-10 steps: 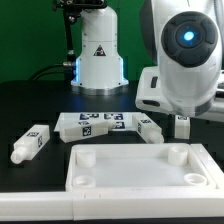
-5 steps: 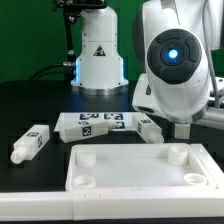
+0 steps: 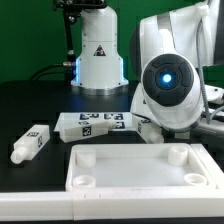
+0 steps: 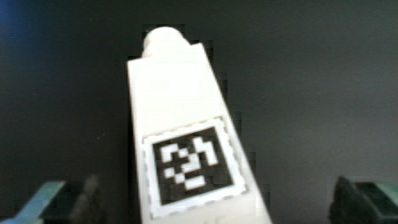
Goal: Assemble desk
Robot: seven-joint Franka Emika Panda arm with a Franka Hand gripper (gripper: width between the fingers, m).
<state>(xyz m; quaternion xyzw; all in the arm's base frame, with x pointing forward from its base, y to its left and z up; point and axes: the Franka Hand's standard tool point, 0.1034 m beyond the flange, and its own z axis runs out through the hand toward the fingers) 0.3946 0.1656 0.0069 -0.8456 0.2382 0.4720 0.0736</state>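
Panel point(image 3: 130, 170) and loose legs point(image 3: 30, 143) are lying on the black desk point(image 3: 30, 100), arm point(image 3: 170, 85) hiding another leg point(image 4: 178, 130), gripper point(image 4: 214, 200) hanging wide open astride it, gripping nothing.

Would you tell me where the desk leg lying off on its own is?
The leg lies on the black table at the exterior view's left, just off the desk panel's far left corner.
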